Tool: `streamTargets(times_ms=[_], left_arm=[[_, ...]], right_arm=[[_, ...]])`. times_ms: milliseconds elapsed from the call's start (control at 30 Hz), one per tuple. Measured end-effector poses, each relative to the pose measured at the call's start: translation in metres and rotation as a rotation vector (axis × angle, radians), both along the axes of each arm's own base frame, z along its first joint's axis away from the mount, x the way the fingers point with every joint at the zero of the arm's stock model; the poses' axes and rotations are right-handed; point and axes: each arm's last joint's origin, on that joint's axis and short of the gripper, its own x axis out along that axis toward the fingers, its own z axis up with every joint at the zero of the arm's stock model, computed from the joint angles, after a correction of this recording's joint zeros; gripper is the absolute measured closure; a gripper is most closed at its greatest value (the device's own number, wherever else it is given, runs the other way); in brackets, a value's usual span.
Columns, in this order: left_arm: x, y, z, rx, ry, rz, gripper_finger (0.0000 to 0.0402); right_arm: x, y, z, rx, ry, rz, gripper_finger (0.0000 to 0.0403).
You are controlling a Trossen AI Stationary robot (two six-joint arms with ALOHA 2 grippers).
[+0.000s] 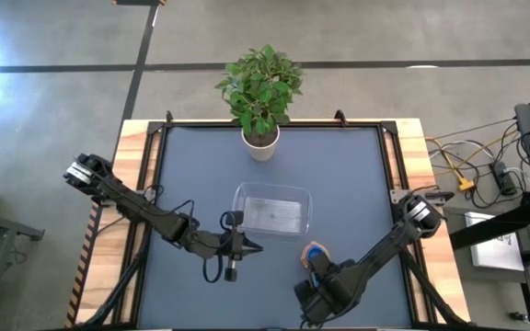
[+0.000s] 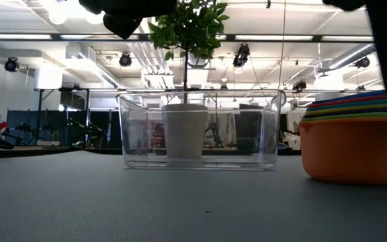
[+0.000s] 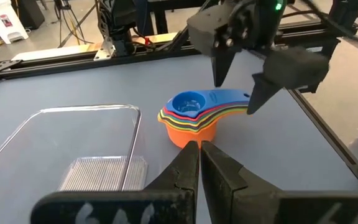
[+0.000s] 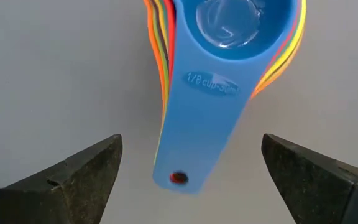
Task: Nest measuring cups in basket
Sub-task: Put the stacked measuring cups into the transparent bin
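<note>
- The left pincer (image 1: 244,245) hangs well above the surface (image 1: 182,175) just in front of the basket's left part, its fingers pressed together and holding nothing.
- The basket (image 1: 272,211), a clear shallow tray, sits near the middle of the surface in front of a potted plant (image 1: 260,92); nothing lies in it yet.
- The measuring cups (image 1: 313,252) are already stacked one inside another, orange at the bottom and blue on top, and stand on the surface just beyond the basket's front right corner, not in it.
- The right pincer (image 4: 191,171) is directly above the stack's handles (image 4: 194,124), spread wide and empty, one finger on either side of them.
- The handles fan out from the bowls toward the right arm, so their long axis runs straight into the gap between the open fingers.
- I judge the right arm far better placed: lower, close on the handles, then carry the stack left and back into the basket.
</note>
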Motion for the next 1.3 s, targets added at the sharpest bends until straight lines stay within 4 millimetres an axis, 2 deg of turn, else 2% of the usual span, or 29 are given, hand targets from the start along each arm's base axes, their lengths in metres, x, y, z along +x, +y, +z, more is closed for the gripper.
streamTargets(times_ms=[200,433,933,1300], left_arm=[[0.000,0.000,0.000,0.001,0.003,-0.001,0.0402],[0.000,0.000,-0.001,-0.004,0.009,0.002,0.0402],[0.000,0.000,-0.001,-0.012,0.013,0.004,0.0402],[0.000,0.000,-0.001,-0.013,0.011,0.004,0.0402]], right_arm=[[0.004,-0.007,-0.010,-0.001,0.000,-0.040,0.0042],[0.006,-0.016,-0.021,-0.016,0.020,-0.044,0.0089],[0.006,-0.017,-0.026,0.008,0.034,0.012,0.0258],[0.006,-0.016,-0.023,0.016,0.053,0.130,0.0262]])
